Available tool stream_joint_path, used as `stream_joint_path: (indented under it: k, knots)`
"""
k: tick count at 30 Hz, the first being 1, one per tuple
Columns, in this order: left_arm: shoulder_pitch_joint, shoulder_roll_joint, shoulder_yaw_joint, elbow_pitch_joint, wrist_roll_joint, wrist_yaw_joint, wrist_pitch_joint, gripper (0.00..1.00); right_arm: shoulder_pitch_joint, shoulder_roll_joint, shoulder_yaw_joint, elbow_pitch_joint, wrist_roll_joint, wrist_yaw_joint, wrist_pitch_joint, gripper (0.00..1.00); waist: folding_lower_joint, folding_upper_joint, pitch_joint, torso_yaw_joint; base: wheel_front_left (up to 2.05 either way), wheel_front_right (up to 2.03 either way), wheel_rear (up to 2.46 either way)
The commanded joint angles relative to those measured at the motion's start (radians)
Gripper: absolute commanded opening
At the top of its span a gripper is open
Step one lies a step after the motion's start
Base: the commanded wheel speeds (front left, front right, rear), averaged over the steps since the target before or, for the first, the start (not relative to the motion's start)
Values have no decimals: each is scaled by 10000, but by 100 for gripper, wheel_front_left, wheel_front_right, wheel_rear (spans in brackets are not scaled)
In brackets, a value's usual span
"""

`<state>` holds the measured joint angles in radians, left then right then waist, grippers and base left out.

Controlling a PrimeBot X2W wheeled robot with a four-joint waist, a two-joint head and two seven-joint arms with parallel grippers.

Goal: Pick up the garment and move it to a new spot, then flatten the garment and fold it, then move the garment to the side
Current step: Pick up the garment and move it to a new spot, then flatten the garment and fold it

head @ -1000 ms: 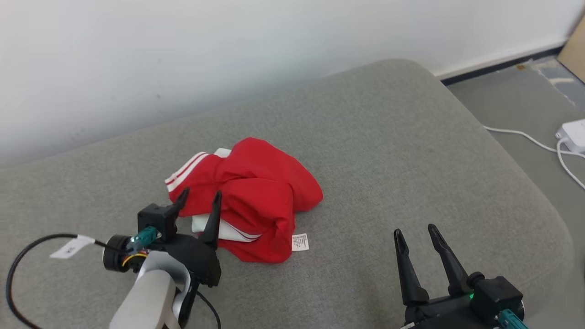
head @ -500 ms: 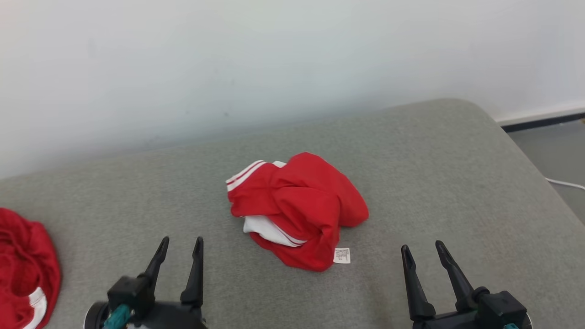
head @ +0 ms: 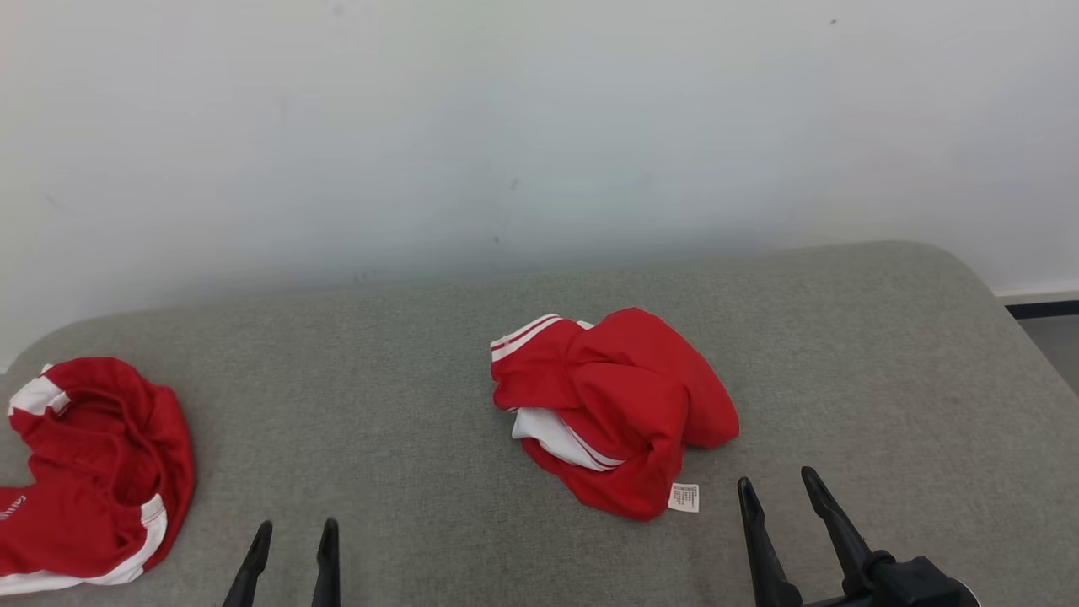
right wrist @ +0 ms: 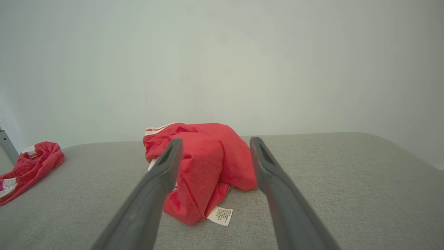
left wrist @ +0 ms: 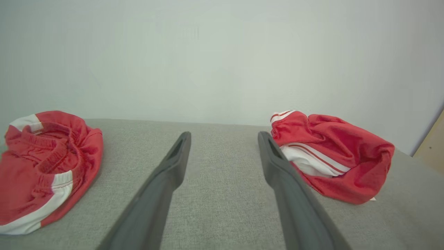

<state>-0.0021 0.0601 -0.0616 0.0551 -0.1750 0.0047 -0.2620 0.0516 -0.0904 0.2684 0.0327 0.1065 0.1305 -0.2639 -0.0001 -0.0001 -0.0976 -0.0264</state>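
A crumpled red garment [head: 615,405] with white stripes and a small white label lies in the middle of the grey cushion [head: 405,362]. It also appears as the garment [left wrist: 333,156] at the right of the left wrist view and as the garment [right wrist: 204,156] straight ahead in the right wrist view. My left gripper [head: 297,527] stands open at the bottom edge, well left of it and holding nothing. My right gripper [head: 776,479] is open just right of the label, apart from the cloth. In the wrist views the left gripper [left wrist: 224,135] and the right gripper [right wrist: 215,140] both show bare, spread fingers.
A second red and white garment [head: 93,472] lies bunched at the cushion's left end, also seen as the second garment [left wrist: 45,163] and the second garment [right wrist: 31,163]. A pale wall [head: 539,126] backs the cushion. The cushion's rounded right end drops to the floor [head: 1054,337].
The camera has swung left, bringing the second garment into view. My left gripper has drawn back from the middle garment to the lower edge. The garment lies as before.
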Motion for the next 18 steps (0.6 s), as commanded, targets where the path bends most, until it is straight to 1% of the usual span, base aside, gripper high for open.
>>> stream_joint_path:
  k: [1,6,10,18]
  knots:
    - [356,-14,158,-154,153,-27,-36,100,139,-46,1,-28,-56,4,-8,100,1,1,-86,128,0,0,0]
    - [942,-77,350,-659,269,-127,-36,100,359,-105,-80,-107,-100,4,-8,100,1,1,-150,200,0,0,0]
    - [1212,-95,306,-697,454,-191,-36,100,568,-113,-213,-164,-102,4,-8,100,1,1,-204,224,0,0,0]
    - [1380,-98,290,-713,321,-62,-36,100,805,-97,-297,-206,-13,4,-8,100,1,1,-267,241,0,0,0]
